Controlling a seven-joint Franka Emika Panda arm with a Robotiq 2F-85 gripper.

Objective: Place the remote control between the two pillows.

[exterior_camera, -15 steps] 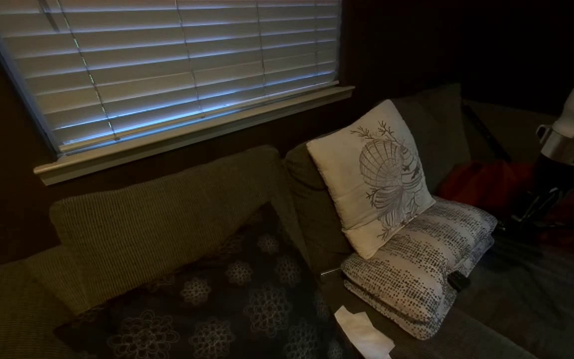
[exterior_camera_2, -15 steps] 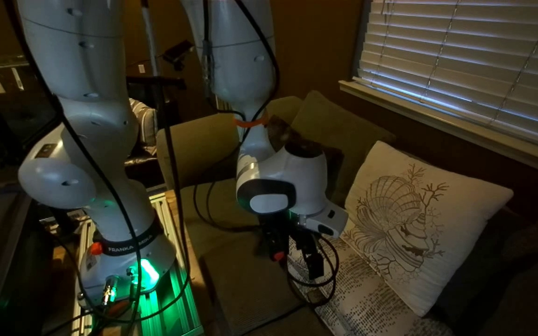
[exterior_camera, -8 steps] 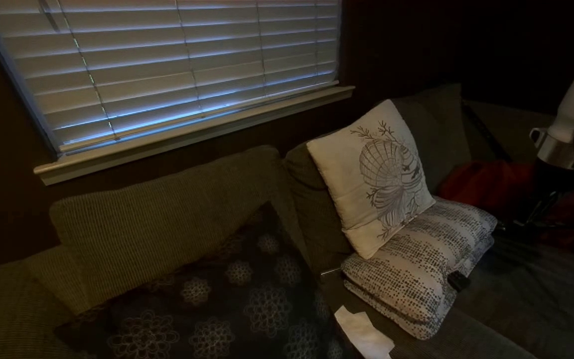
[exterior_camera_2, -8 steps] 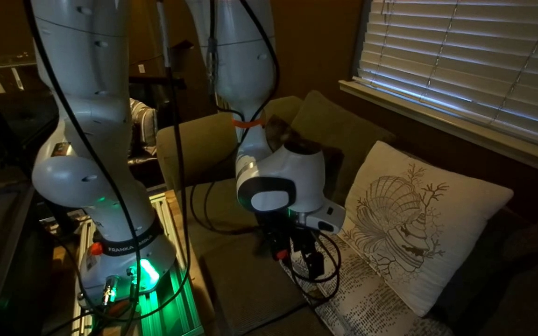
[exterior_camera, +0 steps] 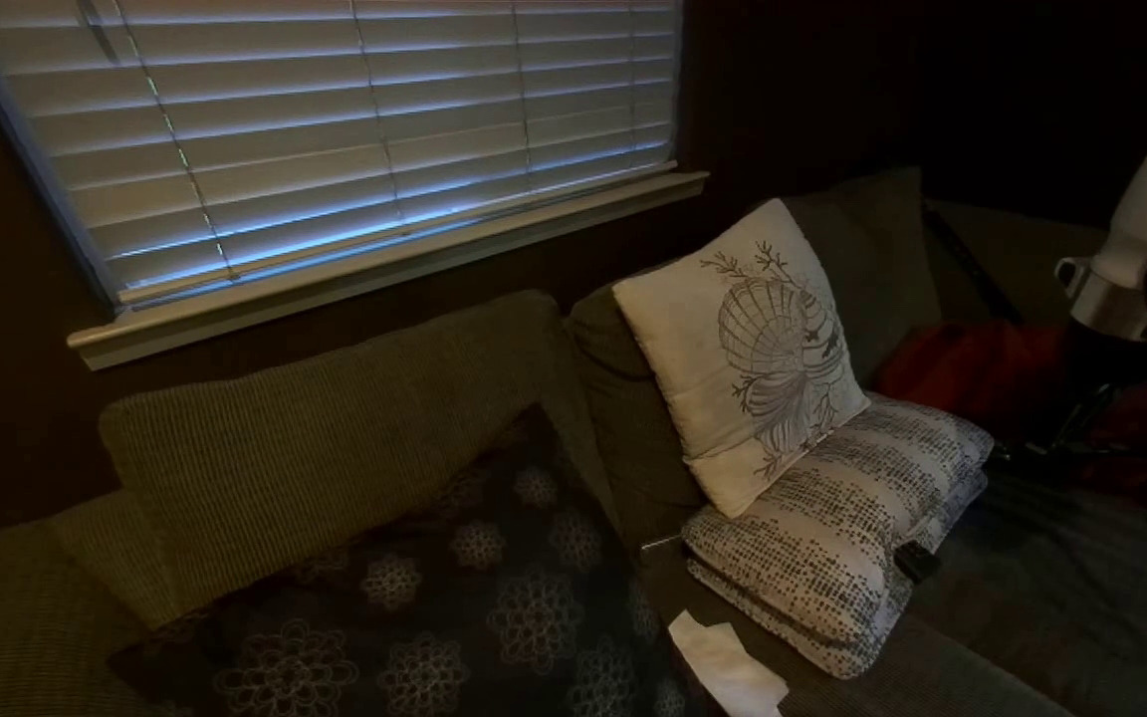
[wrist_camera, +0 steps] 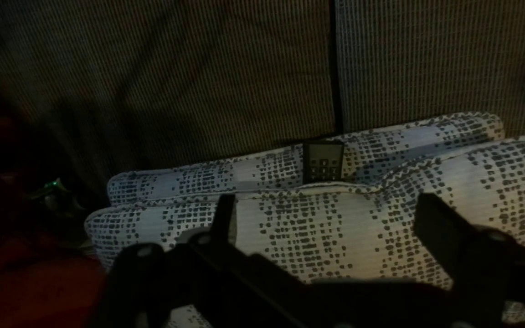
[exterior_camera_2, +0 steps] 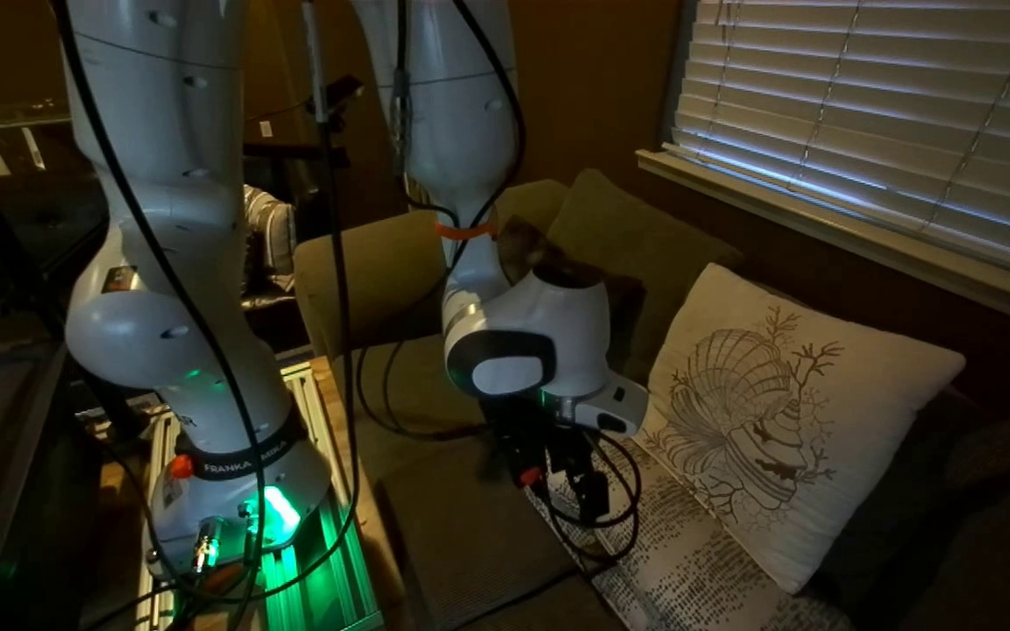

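The black remote control (wrist_camera: 323, 161) sticks out between the upper and lower layers of the whitish speckled pillow (wrist_camera: 299, 237); its keypad end goes under the upper layer's edge. It also shows at that pillow's front edge in an exterior view (exterior_camera: 917, 561). I cannot tell if the layers are one folded pillow or two stacked ones. The cream shell pillow (exterior_camera_2: 759, 421) leans upright behind the speckled pillow (exterior_camera_2: 689, 543). My gripper (wrist_camera: 328, 218) is open and empty, its fingers wide apart over the speckled pillow, with the remote beyond the fingertips. It also shows in an exterior view (exterior_camera_2: 560, 495).
A dark navy patterned cushion (exterior_camera: 414, 617) and a white paper (exterior_camera: 730, 662) lie on the couch. A red cloth (exterior_camera: 977, 368) lies beyond the speckled pillow. Loose black cables (exterior_camera_2: 632, 491) hang around the gripper. A window sill (exterior_camera_2: 821, 219) runs along the wall.
The arm has shifted slightly: its wrist moved a little left and down in an exterior view, and its base links swung a little right in an exterior view. The remote and pillows have not visibly moved.
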